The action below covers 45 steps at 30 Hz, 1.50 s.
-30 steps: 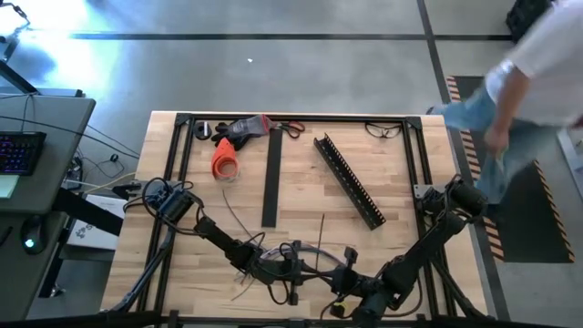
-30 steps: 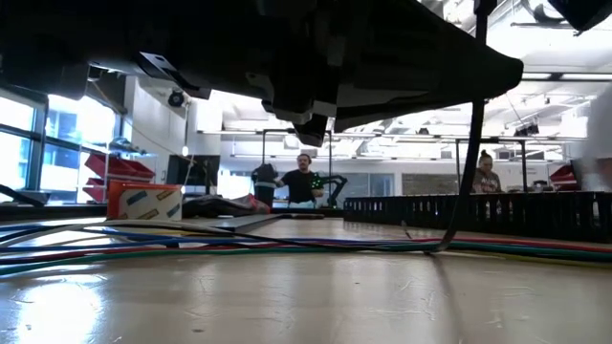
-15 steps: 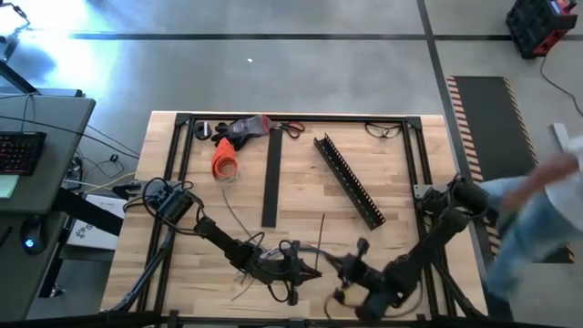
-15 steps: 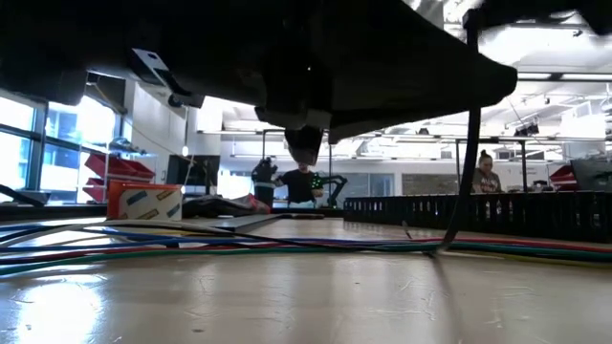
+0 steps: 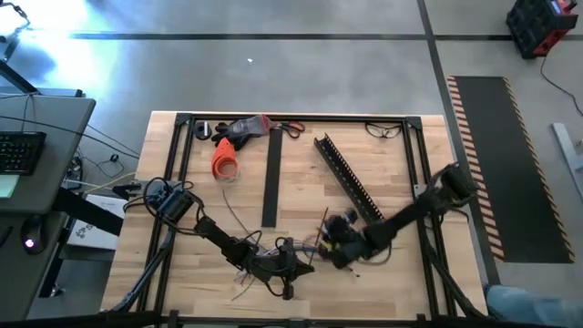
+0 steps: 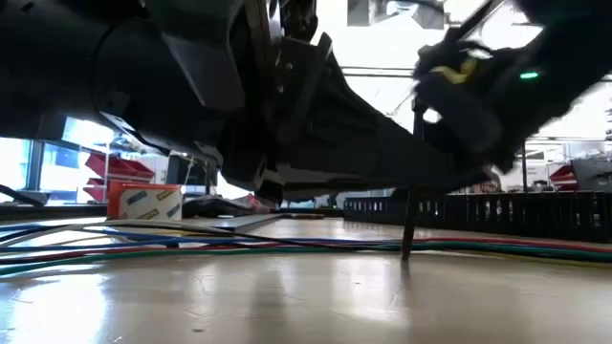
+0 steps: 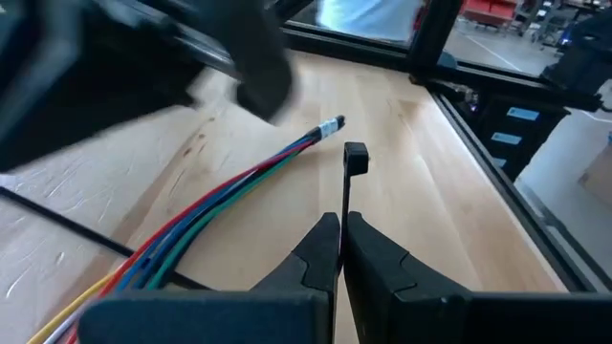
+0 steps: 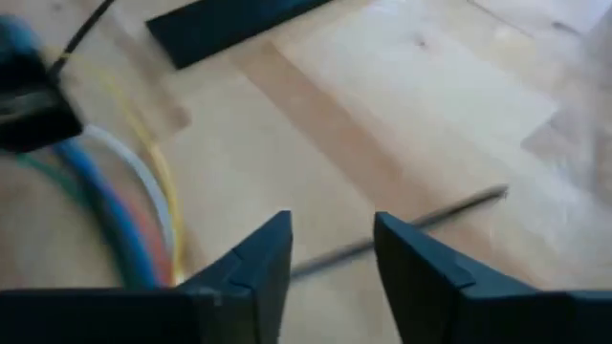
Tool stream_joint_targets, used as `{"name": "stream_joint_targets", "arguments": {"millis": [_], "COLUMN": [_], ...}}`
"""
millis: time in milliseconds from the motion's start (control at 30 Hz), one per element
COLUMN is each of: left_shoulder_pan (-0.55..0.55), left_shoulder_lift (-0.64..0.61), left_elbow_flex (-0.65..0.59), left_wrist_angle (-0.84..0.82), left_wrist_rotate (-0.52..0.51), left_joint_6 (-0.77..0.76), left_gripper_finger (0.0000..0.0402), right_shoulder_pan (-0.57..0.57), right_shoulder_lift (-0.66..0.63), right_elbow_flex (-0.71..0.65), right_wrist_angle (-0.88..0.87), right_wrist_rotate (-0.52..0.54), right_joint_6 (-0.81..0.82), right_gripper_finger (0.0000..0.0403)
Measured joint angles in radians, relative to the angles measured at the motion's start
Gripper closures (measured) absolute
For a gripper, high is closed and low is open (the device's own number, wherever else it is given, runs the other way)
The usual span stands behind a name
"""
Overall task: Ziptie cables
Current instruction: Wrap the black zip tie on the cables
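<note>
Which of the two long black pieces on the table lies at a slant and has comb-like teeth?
The slotted channel, nearer the right arm. It runs diagonally and has teeth along its edge; the flat strip lies straight and is smooth.

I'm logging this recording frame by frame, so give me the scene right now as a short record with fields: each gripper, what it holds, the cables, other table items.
left gripper: shut on a thin black zip tie, low over the table's near edge
right gripper: open, holding nothing, over the wood just right of the left gripper
cables: loose coloured bunch lying flat on the table
slotted channel: lies diagonally, right of centre
flat black strip: centre of the table
orange item: far left part of the table
</note>
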<state>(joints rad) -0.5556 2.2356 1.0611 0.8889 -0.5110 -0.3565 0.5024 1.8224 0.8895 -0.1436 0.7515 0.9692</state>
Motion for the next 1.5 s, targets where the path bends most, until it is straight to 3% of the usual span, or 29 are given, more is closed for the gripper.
{"name": "stream_joint_targets", "arguments": {"millis": [133,300,500,733,1067,1133,1233,1300,1433,1500], "left_shoulder_pan": [0.000,0.000,0.000,0.001,0.009,0.009,0.006,0.004,-0.002,-0.003], "left_shoulder_lift": [0.000,0.000,0.001,0.001,0.001,0.001,0.001,0.001,0.001,0.001], "left_elbow_flex": [0.000,0.000,0.000,0.000,0.000,0.000,0.000,0.000,0.000,0.000], "left_wrist_angle": [0.000,0.001,0.065,0.077,0.078,0.077,0.077,0.077,0.073,0.074], "left_wrist_rotate": [0.000,-0.001,0.004,0.020,0.023,0.023,0.023,0.022,0.022,0.022], "left_joint_6": [0.000,-0.005,-0.002,0.037,0.035,0.035,0.035,0.036,0.036,0.036], "left_gripper_finger": [0.0402,0.0402,0.0402,0.0402,0.0402,0.0402,0.0402,0.0402,0.0402,0.0402], "right_shoulder_pan": [-0.098,-0.175,-0.214,-0.215,-0.288,-0.295,-0.293,-0.288,-0.269,-0.266], "right_shoulder_lift": [-0.082,-0.182,-0.181,-0.177,-0.177,-0.177,-0.177,-0.177,-0.146,-0.115], "right_elbow_flex": [-0.030,-0.120,-0.302,-0.372,-0.373,-0.373,-0.385,-0.413,-0.476,-0.492], "right_wrist_angle": [0.007,0.050,0.374,0.475,0.355,0.398,0.488,0.564,0.648,0.732], "right_wrist_rotate": [-0.019,-0.079,-0.248,-0.250,-0.177,-0.226,-0.385,-0.429,-0.291,-0.285], "right_joint_6": [-0.111,-0.114,-0.079,-0.031,-0.112,-0.198,-0.316,-0.307,-0.161,-0.125], "right_gripper_finger": [0.0223,0.0210,0.0210,0.0210,0.0210,0.0210,0.0210,0.0210,0.0210,0.0210]}}
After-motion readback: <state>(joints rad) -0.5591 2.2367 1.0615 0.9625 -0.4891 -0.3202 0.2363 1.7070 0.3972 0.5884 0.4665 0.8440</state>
